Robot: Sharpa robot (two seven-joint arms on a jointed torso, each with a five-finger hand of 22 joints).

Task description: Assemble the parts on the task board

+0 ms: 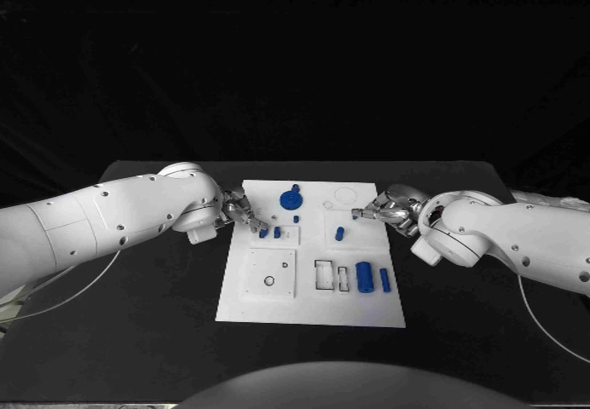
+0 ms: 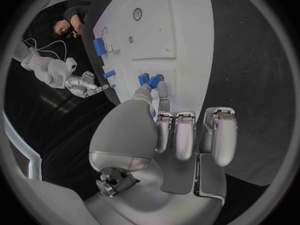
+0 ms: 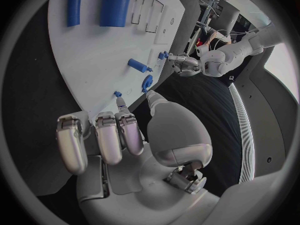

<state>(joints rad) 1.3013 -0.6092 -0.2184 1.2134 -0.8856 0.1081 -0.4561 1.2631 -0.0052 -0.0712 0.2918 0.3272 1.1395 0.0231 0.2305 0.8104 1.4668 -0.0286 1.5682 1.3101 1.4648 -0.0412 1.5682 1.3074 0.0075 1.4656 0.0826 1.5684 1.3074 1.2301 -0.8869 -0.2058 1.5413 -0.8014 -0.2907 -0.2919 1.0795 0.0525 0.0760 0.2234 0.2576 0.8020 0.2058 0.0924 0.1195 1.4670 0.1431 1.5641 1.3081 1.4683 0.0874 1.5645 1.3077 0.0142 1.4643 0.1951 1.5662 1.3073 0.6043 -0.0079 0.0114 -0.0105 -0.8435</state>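
Head view has the left hand (image 1: 241, 213) at the task board's (image 1: 314, 298) left edge, fingertips down by the pair of small blue parts (image 1: 269, 231) left of frame centre, though whether it pinches one I cannot tell. Opposite, the right hand (image 1: 384, 210) reaches in from the right edge, fingers bunched, grip unclear, nearest the tiny blue piece just below the fingertips.

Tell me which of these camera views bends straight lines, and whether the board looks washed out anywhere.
Both wrist views bow the task board edges strongly; the head view keeps them straight. In the head view the board's white reads bright and flat against the black table, yet the blue parts stay distinct.
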